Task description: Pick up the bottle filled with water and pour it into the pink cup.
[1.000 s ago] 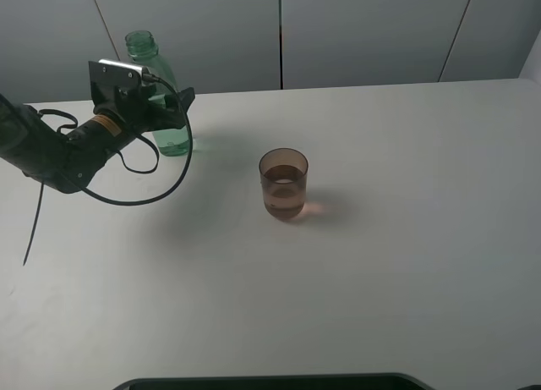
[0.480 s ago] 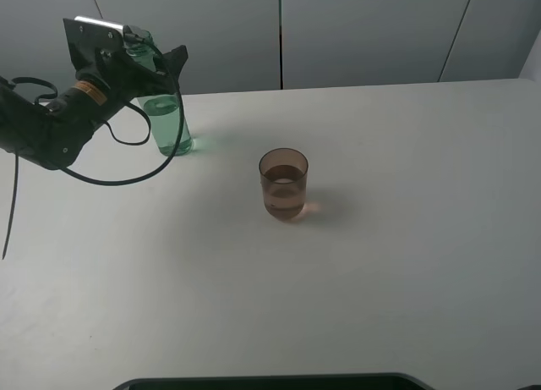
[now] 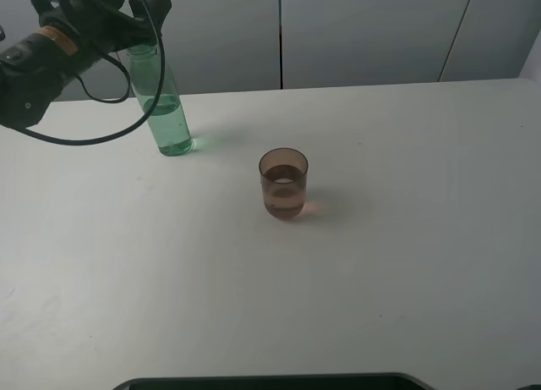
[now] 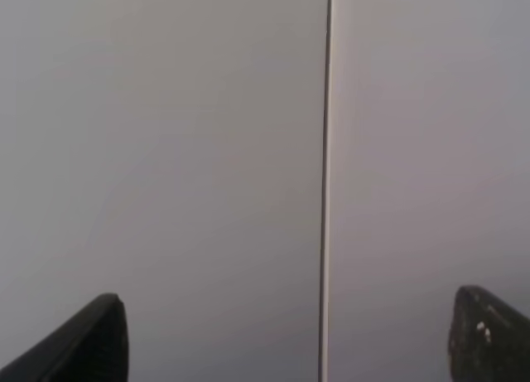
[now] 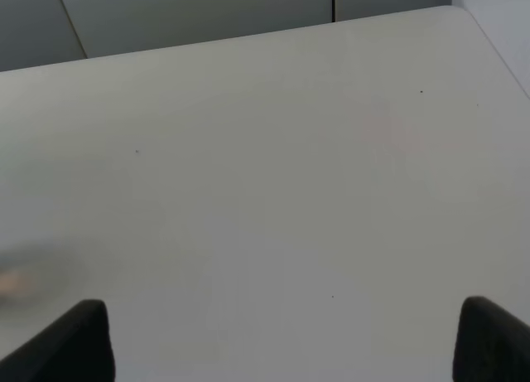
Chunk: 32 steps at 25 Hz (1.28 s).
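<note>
The green-tinted bottle stands on the white table at the back left, with clear liquid in its lower part. Its neck is hidden behind my left gripper, which is raised at the level of the bottle's top. In the left wrist view the gripper is open, shows only the wall between its fingertips and holds nothing. The pink cup stands upright near the table's middle with some liquid in it. My right gripper is open and empty over bare table, and does not show in the exterior view.
Grey wall panels rise right behind the table's far edge, close to the bottle. A dark edge runs along the bottom of the exterior view. The table's right corner shows in the right wrist view.
My left arm has risen from beside the bottle's body up to its top. The bottle and the cup stand where they were.
</note>
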Motion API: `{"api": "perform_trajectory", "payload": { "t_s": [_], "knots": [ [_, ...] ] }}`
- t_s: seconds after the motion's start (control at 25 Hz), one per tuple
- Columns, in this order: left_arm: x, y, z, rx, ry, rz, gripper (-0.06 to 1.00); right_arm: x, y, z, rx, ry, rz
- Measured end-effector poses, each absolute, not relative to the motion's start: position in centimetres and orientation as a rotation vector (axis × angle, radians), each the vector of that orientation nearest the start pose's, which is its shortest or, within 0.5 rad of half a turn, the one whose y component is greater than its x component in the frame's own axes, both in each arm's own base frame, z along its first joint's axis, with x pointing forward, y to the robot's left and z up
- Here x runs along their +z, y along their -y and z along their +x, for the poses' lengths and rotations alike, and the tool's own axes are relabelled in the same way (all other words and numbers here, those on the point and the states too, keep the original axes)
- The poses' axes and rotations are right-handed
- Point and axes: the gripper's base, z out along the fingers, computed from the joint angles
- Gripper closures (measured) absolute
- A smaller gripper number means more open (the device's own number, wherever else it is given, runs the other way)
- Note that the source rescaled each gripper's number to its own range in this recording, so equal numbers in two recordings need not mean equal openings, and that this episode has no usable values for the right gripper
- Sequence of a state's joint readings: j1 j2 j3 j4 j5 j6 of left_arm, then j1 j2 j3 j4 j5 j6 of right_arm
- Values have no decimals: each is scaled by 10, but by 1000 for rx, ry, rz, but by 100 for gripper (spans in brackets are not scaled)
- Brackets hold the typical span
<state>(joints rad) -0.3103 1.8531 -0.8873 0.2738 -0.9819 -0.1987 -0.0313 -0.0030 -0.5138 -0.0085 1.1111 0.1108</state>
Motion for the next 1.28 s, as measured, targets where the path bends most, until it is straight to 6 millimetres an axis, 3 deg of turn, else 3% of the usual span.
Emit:
{"api": "perform_trajectory", "payload": {
  "t_s": [0.28, 0.56, 0.88, 1.0, 1.28],
  "knots": [
    [262, 123, 377, -297, -1724, 307, 1, 277, 0, -9, 38, -2073, 148],
    [290, 74, 402, -156, -1977, 112, 1, 277, 0, -9, 38, -2073, 148],
    [311, 17, 404, -4, -2247, -74, 1, 277, 0, -9, 38, -2073, 148],
    [314, 14, 396, -7, -2390, -67, 1, 277, 0, -9, 38, -2073, 148],
    [307, 27, 370, -197, -2722, 31, 1, 277, 0, -9, 38, -2073, 148]
  ]
}}
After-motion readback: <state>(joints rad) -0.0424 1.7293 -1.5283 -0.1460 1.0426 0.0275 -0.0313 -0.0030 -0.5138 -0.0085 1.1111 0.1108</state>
